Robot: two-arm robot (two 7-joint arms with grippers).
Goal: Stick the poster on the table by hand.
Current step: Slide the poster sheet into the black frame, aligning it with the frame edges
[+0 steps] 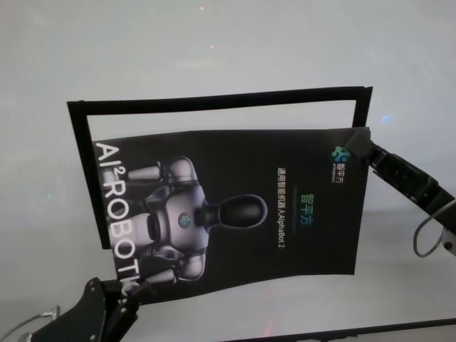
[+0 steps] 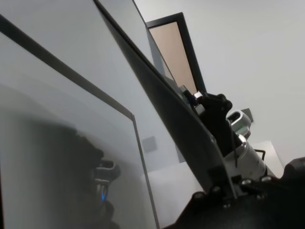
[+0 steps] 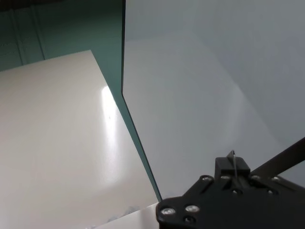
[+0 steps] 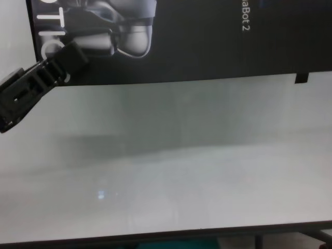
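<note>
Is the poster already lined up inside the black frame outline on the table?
No: in the head view the poster sits skewed, overhanging the frame outline's near side.

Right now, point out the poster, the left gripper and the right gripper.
poster point(image 1: 235, 214), head view, on the printed robot's dark head.
left gripper point(image 1: 130, 291), head view, at the poster's near left corner.
right gripper point(image 1: 354, 151), head view, at the poster's far right corner.

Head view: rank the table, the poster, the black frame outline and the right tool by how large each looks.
1. Table, fills the view.
2. Poster.
3. Black frame outline; its span rivals the poster's, so this order is unsure.
4. Right tool, smallest, at the poster's corner.
</note>
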